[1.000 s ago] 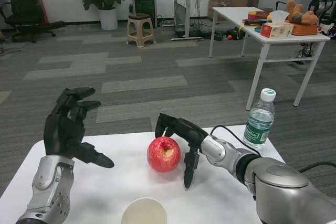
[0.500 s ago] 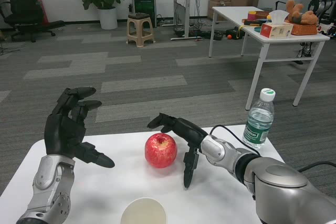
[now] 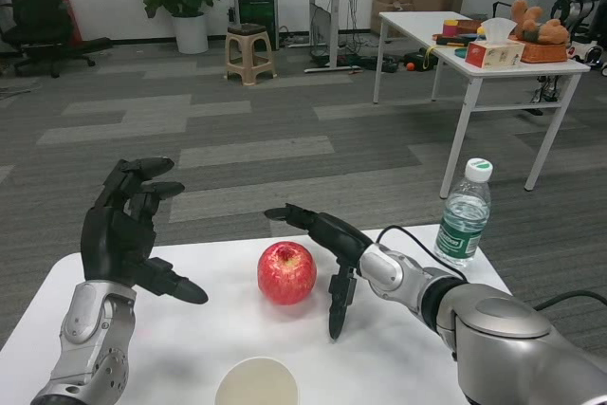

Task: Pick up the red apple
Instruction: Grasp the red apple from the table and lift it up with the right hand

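The red apple (image 3: 286,272) stands upright on the white table (image 3: 398,358), near its middle. My right hand (image 3: 323,246) is spread just right of and behind the apple, its upper fingers reaching over the apple's far side and its thumb pointing down at the table beside it. A small gap shows between the hand and the apple; it holds nothing. My left hand (image 3: 123,229) is raised at the left of the table, fingers apart and empty, well away from the apple.
A paper cup (image 3: 256,384) stands at the table's near edge, in front of the apple. A clear water bottle (image 3: 463,214) with a white cap stands at the table's far right corner. Beyond lie grey carpet, a second white table and a stool.
My right hand's fingers have opened wider and drawn slightly off the apple. The apple has shifted a little left. The camera has tilted slightly. The left hand has not moved.
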Available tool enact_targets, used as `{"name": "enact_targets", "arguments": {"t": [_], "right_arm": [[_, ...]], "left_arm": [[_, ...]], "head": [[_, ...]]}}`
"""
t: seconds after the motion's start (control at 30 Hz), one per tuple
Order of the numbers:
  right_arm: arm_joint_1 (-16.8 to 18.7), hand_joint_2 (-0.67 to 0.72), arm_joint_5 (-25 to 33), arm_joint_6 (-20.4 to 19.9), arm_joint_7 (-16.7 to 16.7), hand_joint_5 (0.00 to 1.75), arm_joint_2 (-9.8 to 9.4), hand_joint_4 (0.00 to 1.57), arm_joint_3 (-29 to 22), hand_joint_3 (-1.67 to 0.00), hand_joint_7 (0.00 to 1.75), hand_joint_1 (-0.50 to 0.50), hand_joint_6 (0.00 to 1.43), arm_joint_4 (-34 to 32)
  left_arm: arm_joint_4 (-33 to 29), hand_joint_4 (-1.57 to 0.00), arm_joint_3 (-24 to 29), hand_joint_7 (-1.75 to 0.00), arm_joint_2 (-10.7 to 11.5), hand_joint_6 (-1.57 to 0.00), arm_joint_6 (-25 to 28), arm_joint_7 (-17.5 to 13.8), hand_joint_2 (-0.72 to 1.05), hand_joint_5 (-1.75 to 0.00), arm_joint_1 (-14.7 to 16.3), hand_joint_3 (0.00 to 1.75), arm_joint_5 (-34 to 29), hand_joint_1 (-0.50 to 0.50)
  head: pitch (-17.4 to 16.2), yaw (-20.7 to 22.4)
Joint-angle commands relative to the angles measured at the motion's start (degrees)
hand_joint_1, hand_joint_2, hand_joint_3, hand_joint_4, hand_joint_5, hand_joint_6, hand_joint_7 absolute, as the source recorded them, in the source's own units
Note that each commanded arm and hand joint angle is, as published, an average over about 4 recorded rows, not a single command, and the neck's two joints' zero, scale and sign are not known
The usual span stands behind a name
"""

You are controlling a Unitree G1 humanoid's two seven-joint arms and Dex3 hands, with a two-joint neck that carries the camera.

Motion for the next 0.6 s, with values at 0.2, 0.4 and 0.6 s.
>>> {"name": "enact_targets", "arguments": {"t": [0.2,0.4,0.6], "right_arm": [[3.73,0.12,-2.86,3.39,-0.44,0.10,2.21,0.00,2.10,-0.16,0.21,-0.46,0.00,1.17],[3.75,0.15,-2.82,3.61,-0.47,0.10,2.65,0.00,2.06,-0.16,0.21,-0.46,0.00,1.41],[3.75,0.00,-2.82,3.90,-0.40,0.10,2.87,0.00,3.88,-0.16,0.21,-0.46,0.00,1.52]], "left_arm": [[0.49,0.00,-0.44,-1.05,0.04,-0.42,-0.42,-0.76,-0.37,-1.54,-0.23,0.09,-0.95,-0.48],[0.36,0.00,-0.55,-1.05,0.04,-0.42,-0.42,-0.94,-0.37,-1.54,-0.23,0.09,-1.56,-0.48],[0.22,0.00,-0.49,-1.05,0.10,-0.42,-0.42,-0.94,-0.37,-1.54,-0.20,0.04,-1.56,-0.48]], "head": [[0.21,0.62],[0.48,0.65],[0.37,0.57]]}}
